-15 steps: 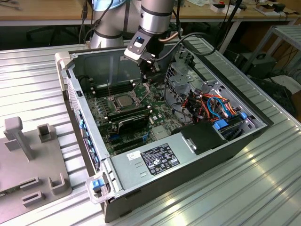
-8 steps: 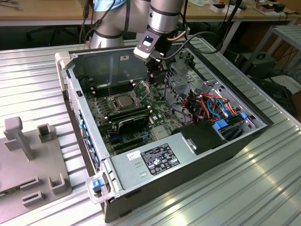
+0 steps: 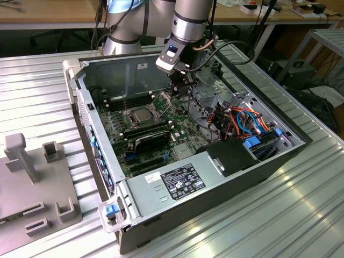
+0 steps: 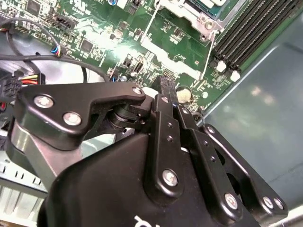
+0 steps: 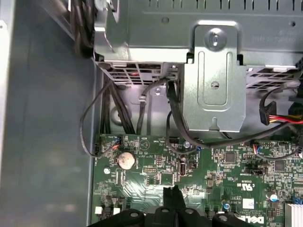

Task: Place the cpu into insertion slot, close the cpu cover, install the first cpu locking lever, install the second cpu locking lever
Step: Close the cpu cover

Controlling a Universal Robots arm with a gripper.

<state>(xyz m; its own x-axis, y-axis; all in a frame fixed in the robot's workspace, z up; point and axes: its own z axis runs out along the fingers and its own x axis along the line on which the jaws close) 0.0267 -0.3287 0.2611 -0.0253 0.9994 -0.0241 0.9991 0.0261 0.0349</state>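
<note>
Item: cpu (image 3: 141, 114), flat metal-topped chip, lying in insertion slot (image 3: 129, 119); prob. light, rigid, fragile underneath, best taken by edges; hand (image 5: 173, 191) pinched together, empty, over motherboard (image 5: 156, 179) nr coin cell (image 5: 126, 160).

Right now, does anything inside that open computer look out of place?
Only the cpu cover: in the exterior view it stands tilted up beside the cpu, leaving the chip's metal top uncovered. Nothing looks spilled or broken.
</note>
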